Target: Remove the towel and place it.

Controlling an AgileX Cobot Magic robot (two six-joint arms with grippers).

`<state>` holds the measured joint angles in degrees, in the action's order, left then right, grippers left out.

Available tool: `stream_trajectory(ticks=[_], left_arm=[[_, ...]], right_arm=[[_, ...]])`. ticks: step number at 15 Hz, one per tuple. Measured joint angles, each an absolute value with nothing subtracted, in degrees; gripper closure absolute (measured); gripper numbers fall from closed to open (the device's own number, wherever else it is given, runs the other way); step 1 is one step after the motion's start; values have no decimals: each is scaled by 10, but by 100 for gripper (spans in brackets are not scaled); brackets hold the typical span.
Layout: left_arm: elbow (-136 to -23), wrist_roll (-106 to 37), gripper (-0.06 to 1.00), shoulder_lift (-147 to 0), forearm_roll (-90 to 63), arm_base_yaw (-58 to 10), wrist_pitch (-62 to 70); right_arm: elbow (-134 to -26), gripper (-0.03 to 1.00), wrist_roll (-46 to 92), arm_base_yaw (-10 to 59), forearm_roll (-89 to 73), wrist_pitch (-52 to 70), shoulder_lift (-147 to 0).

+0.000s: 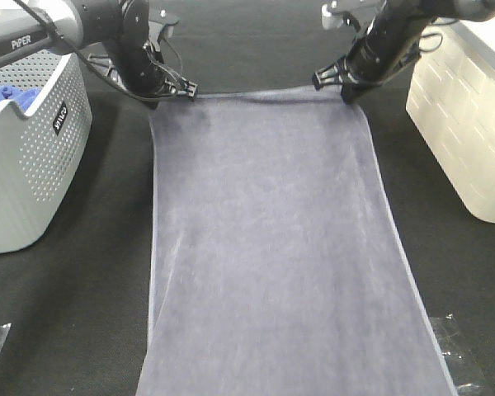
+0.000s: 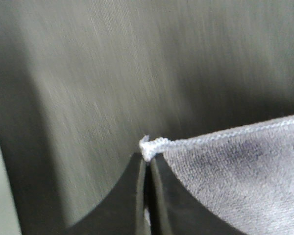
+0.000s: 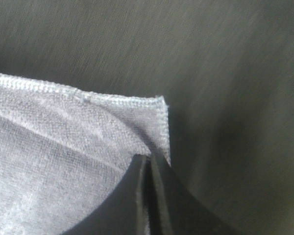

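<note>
Both pairs of fingers, left gripper (image 2: 147, 164) and right gripper (image 3: 149, 164), pinch far corners of the long slate-grey terry towel (image 1: 272, 247), spread flat over the black cloth-covered table (image 1: 82, 313).

Grey perforated basket (image 1: 33, 157) at left edge — blue cloth (image 1: 12, 92) inside. White bin (image 1: 466, 124) at right. Counter (image 1: 74, 313) black.

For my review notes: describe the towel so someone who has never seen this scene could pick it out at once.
On the black table, between the perforated grey basket and the cream bin, the towel lies spread flat down the middle. Each claw, left and right, pinches a far corner. It is slate-grey with pale stitched hems, unlike the bright blue cloth in the basket.
</note>
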<state>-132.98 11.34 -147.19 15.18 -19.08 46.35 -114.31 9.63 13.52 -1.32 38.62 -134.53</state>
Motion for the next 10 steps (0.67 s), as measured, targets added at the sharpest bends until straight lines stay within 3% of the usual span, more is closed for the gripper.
stream_trajectory(ticks=[10], left_arm=[[-1330,174,94,-1472,244,-174,210]], right_arm=[[-1153,97,95,135,32,197,-1345]])
